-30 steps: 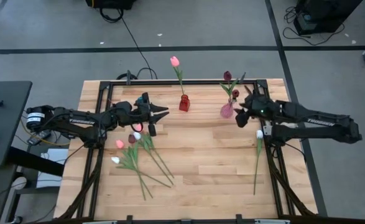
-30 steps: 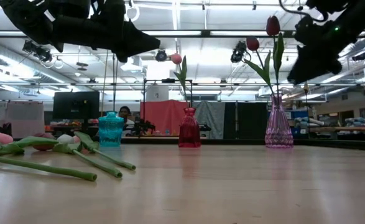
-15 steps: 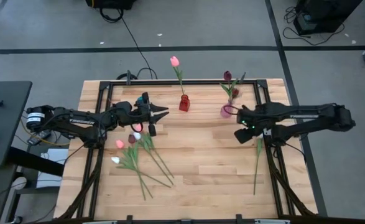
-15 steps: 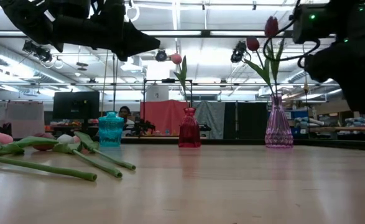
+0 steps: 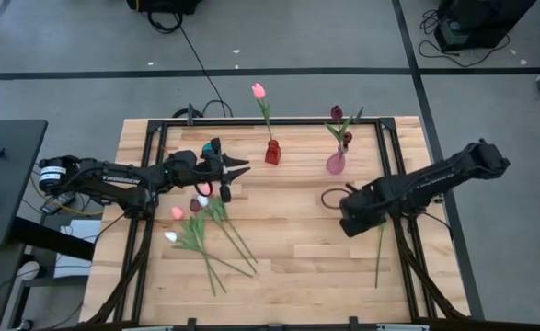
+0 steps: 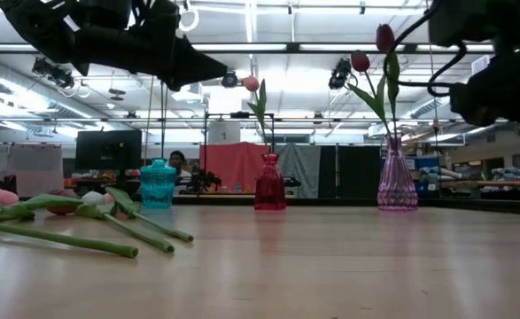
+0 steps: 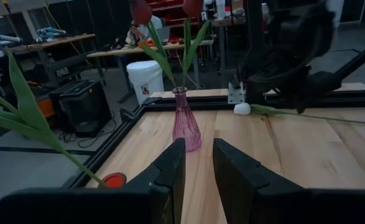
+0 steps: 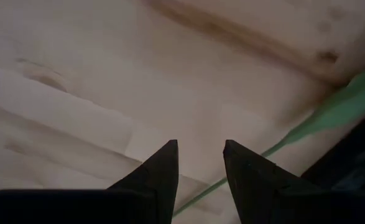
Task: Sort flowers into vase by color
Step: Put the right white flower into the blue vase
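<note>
A pink tulip stands in the red vase. Two maroon tulips stand in the pink vase. Several pink, white and maroon flowers lie in a heap on the table's left half. One white tulip lies along the right edge; its stem shows, and its head appears in the left wrist view. My right gripper hovers open, pointing down, close over the table beside that stem. My left gripper is open and level, above the table next to the teal vase.
A black metal frame runs round the tabletop, close to the white tulip. Bare wood lies between the flower heap and the right arm. The three vases stand in a row along the far side.
My right gripper has swung from beside the pink vase toward the table's near edge and down. It has tipped from nearly level to pointing down over the white tulip's head end. The flowers and vases have not moved.
</note>
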{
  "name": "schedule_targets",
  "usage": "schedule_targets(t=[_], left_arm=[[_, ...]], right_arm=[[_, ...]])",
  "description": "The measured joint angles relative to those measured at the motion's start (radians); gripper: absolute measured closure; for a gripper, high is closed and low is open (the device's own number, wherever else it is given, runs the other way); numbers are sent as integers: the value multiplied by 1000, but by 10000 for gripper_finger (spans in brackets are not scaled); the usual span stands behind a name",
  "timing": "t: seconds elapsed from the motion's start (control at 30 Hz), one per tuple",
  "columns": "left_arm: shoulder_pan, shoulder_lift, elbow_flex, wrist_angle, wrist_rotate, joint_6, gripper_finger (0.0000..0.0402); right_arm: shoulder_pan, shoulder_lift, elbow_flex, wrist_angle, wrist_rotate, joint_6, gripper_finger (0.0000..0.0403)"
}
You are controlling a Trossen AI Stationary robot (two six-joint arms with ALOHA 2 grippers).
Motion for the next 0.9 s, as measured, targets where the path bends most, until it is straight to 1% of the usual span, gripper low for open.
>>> schedule_targets(t=[0.13,0.27,0.4,0.53,0.6,0.9], left_arm=[[0,0,0,-24,2,0,314],[-1,0,0,-56,3,-2,314],[-1,0,0,-68,3,-1,314],[-1,0,0,-68,3,0,314],[-1,0,0,-68,3,1,314],[-1,0,0,-72,3,2,314]], right_arm=[[99,26,0,20,0,139,262],[193,36,0,18,10,243,263],[263,36,-8,-31,18,345,269],[296,36,-56,-49,-41,419,278],[302,37,-78,-43,-43,449,282],[303,57,-103,-24,44,509,285]])
